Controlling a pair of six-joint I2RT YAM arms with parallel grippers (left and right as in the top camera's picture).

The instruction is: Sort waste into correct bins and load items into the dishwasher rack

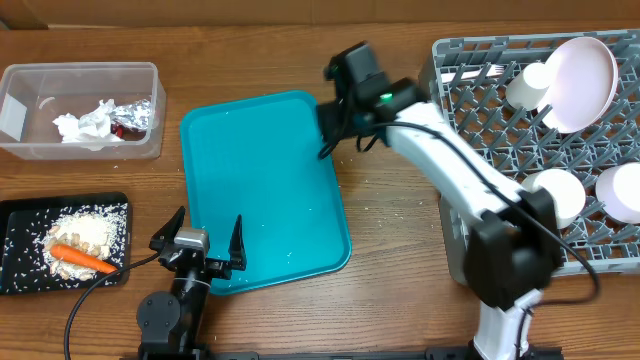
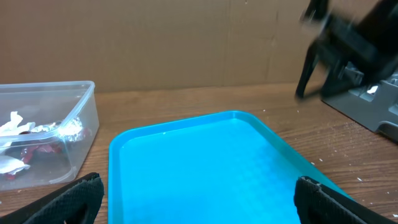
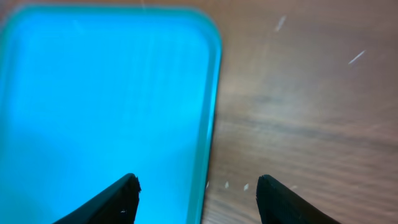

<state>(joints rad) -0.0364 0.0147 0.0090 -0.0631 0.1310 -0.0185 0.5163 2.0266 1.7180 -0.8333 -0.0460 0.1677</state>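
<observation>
Upper right of the overhead frame: one dishwasher rack (image 1: 600,135), holding one leaning plate (image 1: 580,82), two bowls (image 1: 555,195) side by side at its lower edge, one cup (image 1: 527,85) and one fork (image 1: 485,71) near its upper left corner. No chopsticks made out.

Centre: one teal tray (image 1: 265,190), bare, long axis running top to bottom with a slight lean.

Upper left: one clear tub (image 1: 80,68) with crumpled napkins (image 1: 85,125), too bunched to count, and one foil wrapper (image 1: 138,115).

Lower left: one black tray (image 1: 20,250) with one heap of rice and pasta (image 1: 85,230) and one carrot (image 1: 82,258) on top, long axis left to right.

Right pincer (image 3: 198,186) above the teal tray's upper right corner, jaws apart, nothing between; rack just to its right, so nearer this arm.

Left pincer (image 1: 209,222) at the teal tray's lower left corner, spread wide and empty; both bins to its left, nearer that arm.

Probably little left to sort.
</observation>
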